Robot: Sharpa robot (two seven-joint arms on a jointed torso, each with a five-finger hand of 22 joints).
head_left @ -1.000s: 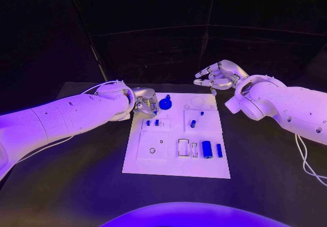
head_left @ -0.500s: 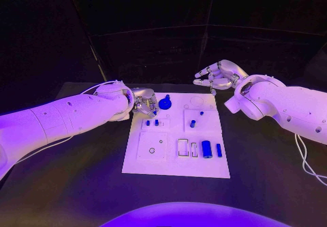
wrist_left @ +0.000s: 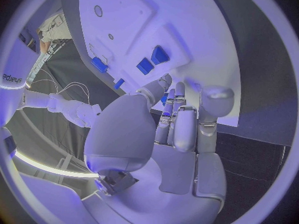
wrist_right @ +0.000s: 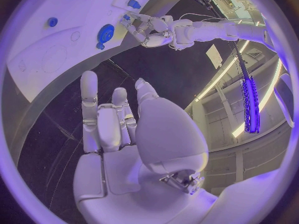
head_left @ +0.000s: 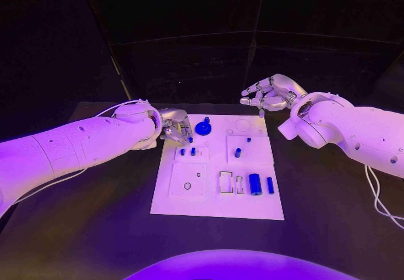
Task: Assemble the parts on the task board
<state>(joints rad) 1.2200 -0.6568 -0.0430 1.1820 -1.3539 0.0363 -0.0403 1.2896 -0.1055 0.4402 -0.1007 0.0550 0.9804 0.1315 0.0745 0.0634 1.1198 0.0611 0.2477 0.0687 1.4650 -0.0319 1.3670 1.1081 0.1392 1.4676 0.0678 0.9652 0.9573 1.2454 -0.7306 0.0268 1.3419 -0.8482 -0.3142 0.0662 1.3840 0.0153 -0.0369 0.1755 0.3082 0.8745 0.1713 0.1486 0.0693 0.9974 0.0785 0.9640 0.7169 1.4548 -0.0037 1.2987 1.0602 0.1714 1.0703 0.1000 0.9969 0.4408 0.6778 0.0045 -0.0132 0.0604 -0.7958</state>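
The white task board (head_left: pixel 211 204) lies in the middle of the black table. A round blue gear-like part (head_left: pixel 203 127) stands near its far left corner. My left hand (head_left: pixel 177 127) hovers just left of that part, fingers bent toward the board, with nothing held that I can see. Its fingers (wrist_left: pixel 177 124) lie side by side over the board (wrist_left: pixel 187 30). My right hand (head_left: pixel 270 93) is raised beyond the board's far right corner, fingers half curled and apart, empty. From that wrist the hand (wrist_right: pixel 118 119) looks over the board (wrist_right: pixel 56 50), the gear (wrist_right: pixel 104 33) and the left hand (wrist_right: pixel 149 30).
A thick blue cylinder (head_left: pixel 255 184) and a thinner blue bar (head_left: pixel 271 185) lie at the board's right. Small blue pegs (head_left: pixel 192 151) stand mid-board, another (head_left: pixel 238 153) to their right. A small ring (head_left: pixel 187 186) and a white frame (head_left: pixel 226 181) sit nearer me.
My left hand has hardly moved, still just left of the blue gear-like part. The right hand has hardly moved.
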